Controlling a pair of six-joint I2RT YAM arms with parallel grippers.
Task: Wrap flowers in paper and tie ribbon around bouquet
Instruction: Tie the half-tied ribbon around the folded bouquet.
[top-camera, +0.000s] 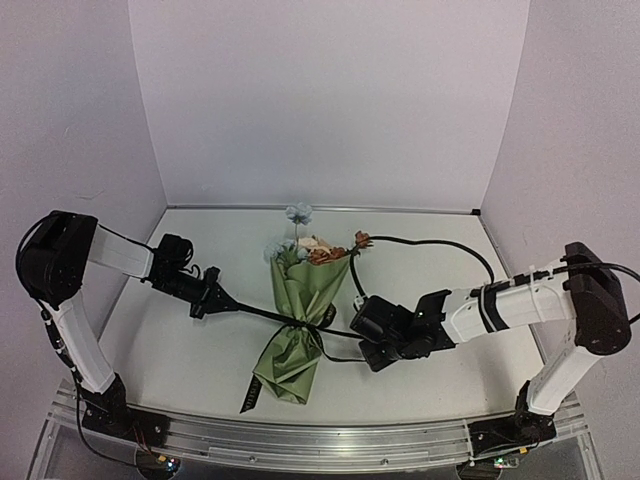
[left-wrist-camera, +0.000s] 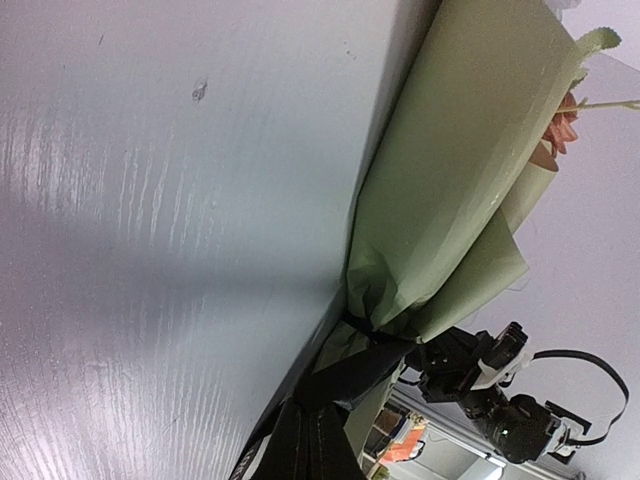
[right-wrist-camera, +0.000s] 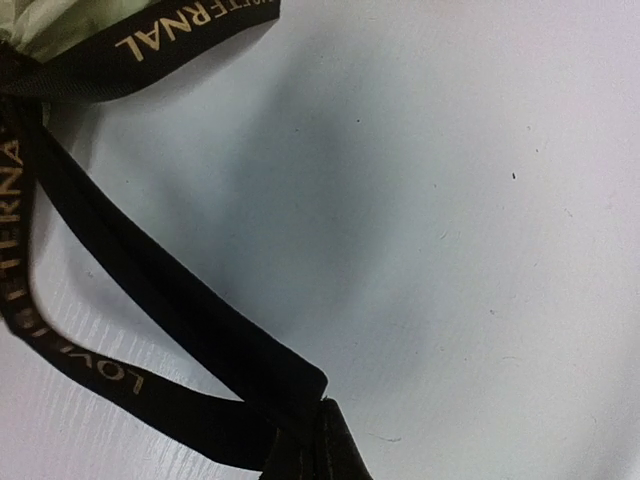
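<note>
Two claws are clenching the ribbon (right-wrist-camera: 150, 262): left claw (top-camera: 228, 302), right claw (top-camera: 358, 338). Bouquet (top-camera: 305, 290) is lying wrapped mid-tabletop (top-camera: 180, 350); knot-tightening seems to be proceeding. Next move is probably calling for an even, opposite pull.

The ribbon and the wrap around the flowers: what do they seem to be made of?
The ribbon: probably woven fabric, black with slight sheen; it folds limply and carries printed gold letters. The paper: likely real paper, thin, olive-green, fairly matte; it holds sharp folds and crumples at the tie.
</note>
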